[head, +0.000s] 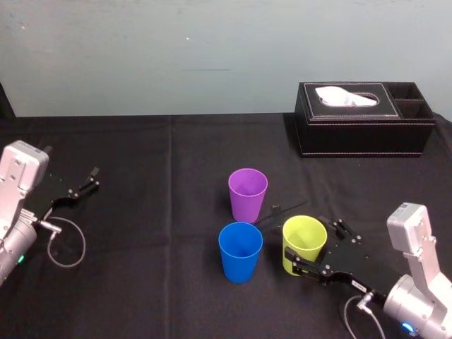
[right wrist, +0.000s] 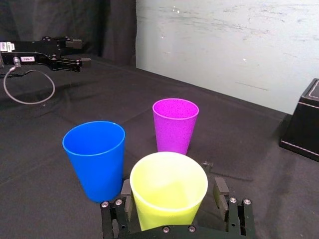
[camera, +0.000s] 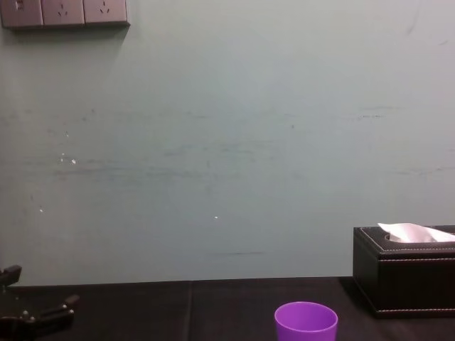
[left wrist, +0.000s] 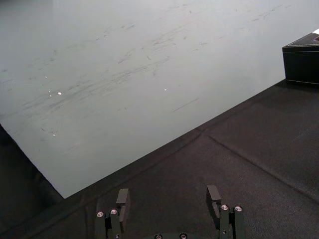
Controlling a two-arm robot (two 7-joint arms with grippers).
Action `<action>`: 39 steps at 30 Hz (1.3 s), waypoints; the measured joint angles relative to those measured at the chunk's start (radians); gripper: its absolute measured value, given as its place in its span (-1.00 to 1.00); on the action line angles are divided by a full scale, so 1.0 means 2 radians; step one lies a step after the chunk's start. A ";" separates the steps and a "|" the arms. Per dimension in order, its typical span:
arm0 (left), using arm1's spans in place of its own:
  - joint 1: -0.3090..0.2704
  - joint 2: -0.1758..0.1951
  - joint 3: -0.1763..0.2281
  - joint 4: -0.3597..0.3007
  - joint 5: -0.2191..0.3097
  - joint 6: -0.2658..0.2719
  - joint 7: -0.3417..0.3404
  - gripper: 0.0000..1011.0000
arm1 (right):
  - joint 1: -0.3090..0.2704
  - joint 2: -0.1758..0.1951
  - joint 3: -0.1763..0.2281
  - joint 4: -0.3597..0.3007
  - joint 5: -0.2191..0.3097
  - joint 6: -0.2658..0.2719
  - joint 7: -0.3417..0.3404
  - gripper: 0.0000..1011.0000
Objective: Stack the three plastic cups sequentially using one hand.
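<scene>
sticker one: small white sticker (right wrist: 27, 59) on the side of the black left gripper (right wrist: 82, 52). It has dark print that looks like "198-7" to me, but I'm not sure about the last character

sticker two: second white tag (right wrist: 5, 46) further back on that same gripper's body. There's some print on it, way too tiny to read though

right side: little white label (head: 359, 285) on the body of the black right gripper (head: 311, 247), can't make out any characters on it

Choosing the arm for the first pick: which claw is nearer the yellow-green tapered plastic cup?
Right. The right claw, open, straddles the yellow-green tapered plastic cup. The left claw sits open far off to the cup's left.
</scene>
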State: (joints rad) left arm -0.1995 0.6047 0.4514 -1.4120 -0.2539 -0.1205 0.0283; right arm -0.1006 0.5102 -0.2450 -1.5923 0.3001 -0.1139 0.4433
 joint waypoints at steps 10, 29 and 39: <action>0.000 0.000 0.000 0.000 0.000 0.000 0.000 1.00 | 0.019 -0.010 -0.013 0.011 -0.006 0.009 0.001 0.99; 0.000 0.000 0.000 0.000 0.000 0.000 0.000 1.00 | 0.022 -0.011 -0.015 0.012 -0.006 0.012 0.002 0.71; 0.000 0.000 0.000 0.000 0.000 0.000 0.000 1.00 | 0.021 -0.011 -0.014 0.012 -0.006 0.012 0.002 0.51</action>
State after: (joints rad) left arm -0.1995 0.6047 0.4514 -1.4120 -0.2539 -0.1205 0.0283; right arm -0.0584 0.4886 -0.2734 -1.5686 0.2881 -0.0908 0.4465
